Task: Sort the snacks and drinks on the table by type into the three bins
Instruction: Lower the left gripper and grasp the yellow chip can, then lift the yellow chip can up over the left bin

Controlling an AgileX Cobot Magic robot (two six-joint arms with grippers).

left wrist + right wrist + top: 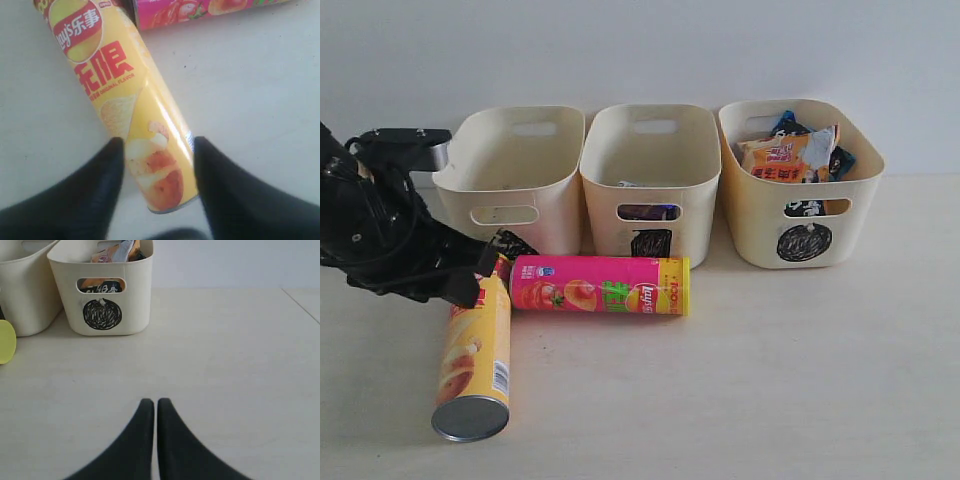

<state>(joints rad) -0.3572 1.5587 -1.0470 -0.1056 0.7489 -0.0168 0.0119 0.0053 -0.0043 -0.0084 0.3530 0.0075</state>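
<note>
With bags (785, 155) in the circle bin (760, 225) and a dark carton (645, 212) in the middle bin (695, 205), we judge the bare-looking left bin (555, 195) is meant for tubes. The yellow tube (115, 85) lies flat near the table's (780, 380) front-left corner, one end beside the pink tube (600, 284). Our left claw (156, 145) hangs over it, jaws parted, the tube framed between them; whether they touch it we cannot tell. The right claw (154, 402) hovers closed and empty.
</note>
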